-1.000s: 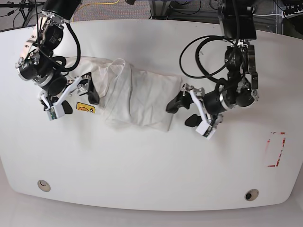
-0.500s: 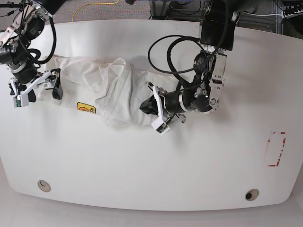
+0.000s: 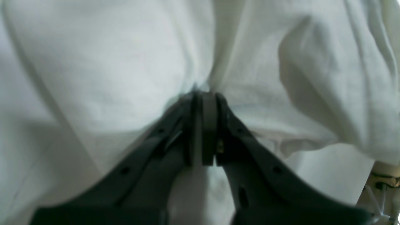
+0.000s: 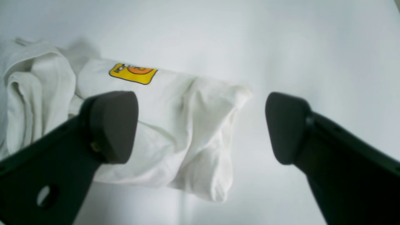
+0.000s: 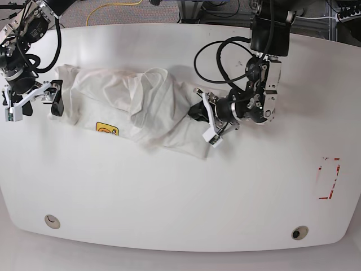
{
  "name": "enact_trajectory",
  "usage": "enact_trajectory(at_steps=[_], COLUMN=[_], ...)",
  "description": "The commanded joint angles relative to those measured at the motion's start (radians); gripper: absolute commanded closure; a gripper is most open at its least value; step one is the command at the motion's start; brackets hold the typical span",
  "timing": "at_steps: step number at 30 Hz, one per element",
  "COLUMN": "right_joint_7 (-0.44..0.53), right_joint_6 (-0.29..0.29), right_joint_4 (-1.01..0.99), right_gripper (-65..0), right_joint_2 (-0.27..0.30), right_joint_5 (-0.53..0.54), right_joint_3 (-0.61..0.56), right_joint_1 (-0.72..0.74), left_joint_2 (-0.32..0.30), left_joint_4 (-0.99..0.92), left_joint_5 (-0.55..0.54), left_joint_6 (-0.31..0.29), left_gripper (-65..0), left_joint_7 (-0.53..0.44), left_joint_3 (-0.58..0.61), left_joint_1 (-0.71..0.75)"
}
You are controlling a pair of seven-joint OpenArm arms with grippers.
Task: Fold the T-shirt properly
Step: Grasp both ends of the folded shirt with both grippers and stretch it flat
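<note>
On the left of the base view my right gripper (image 5: 32,99) has drawn back off the T-shirt (image 5: 135,110) to its end, jaws standing wide and empty, the yellow label (image 4: 133,73) lying just beyond them. The shirt lies bunched across the middle of the bench (image 5: 169,197), only partly folded, shifted a little further from that side than a moment ago. On the right my left gripper (image 3: 203,93), open a second ago, has now clamped its jaws on a pinch of the shirt's cloth. I judge a drag or fold from that end can begin.
</note>
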Motion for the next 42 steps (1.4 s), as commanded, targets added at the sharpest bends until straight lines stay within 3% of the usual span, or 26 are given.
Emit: enact_trajectory(at_steps=[1,5,10,16,20,42], right_joint_7=[0.022,0.022,0.022,0.022,0.022,0.023], right_joint_6=[0.004,0.006,0.07,0.07,0.07,0.07], right_joint_4=[-0.026,-0.068,-0.129,-0.201,-0.24,-0.395], right_gripper=[-62.1,-62.5,-65.0,-65.0,-65.0,-65.0], right_joint_2=[-0.01,-0.035,-0.075,-0.102,-0.122,-0.245], right_joint_5=[0.019,0.019,0.019,0.019,0.019,0.018], right_joint_3=[0.005,0.025,0.033,0.031,0.033,0.027], right_joint_1=[0.016,0.031,0.047,0.051,0.067,0.111], left_joint_2=[-0.048,-0.093,-0.14,-0.185,-0.212,-0.208], left_joint_4=[-0.01,-0.035,-0.033,-0.032,-0.032,-0.032], left_joint_5=[0.03,0.03,0.03,0.029,0.029,0.03], left_joint_6=[0.012,0.012,0.011,0.007,-0.052,-0.07], left_gripper=[-3.1,-3.2,-4.7,-4.7,-4.7,-4.7], left_joint_7=[0.014,0.012,0.012,0.014,0.015,0.018], left_joint_3=[-0.016,-0.047,-0.085,-0.14,-0.171,-0.174], left_joint_1=[-0.003,0.008,0.027,0.045,0.045,0.079])
